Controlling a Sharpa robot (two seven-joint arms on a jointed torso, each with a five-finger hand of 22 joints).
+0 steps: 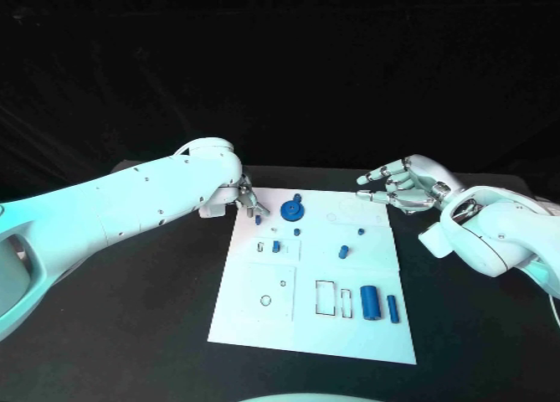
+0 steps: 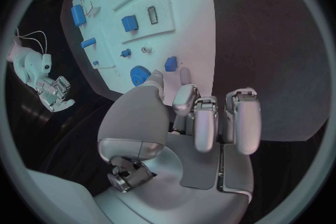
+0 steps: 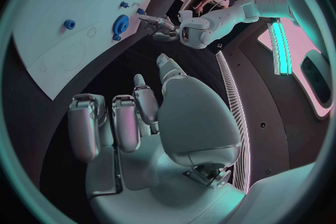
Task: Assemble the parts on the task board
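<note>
Blue against the white task board [image 1: 249, 322], the gear [image 1: 290, 208] sits at the board's far end, near its left corner, and the small blue block at the left hand's fingertips is the part the next move most likely turns on. From the gear, the left hand [image 1: 249, 203] lies just to the left, over the board's far-left corner, its fingertips [image 2: 183, 75] reaching toward the gear with that small blue block [image 2: 171, 63] just beyond them; I cannot tell whether they touch anything. That hand looks empty, fingers loosely bent and apart. Well to the gear's right, off the board's far-right corner and above the black desk [image 1: 473, 335], the right hand [image 1: 404, 185] hangs with fingers curled partway and nothing in them. By my judgement the left hand is much the nearer. Nearer the robot than the gear, a blue cylinder [image 1: 369, 302] lies with its long axis along the board's length.
</note>
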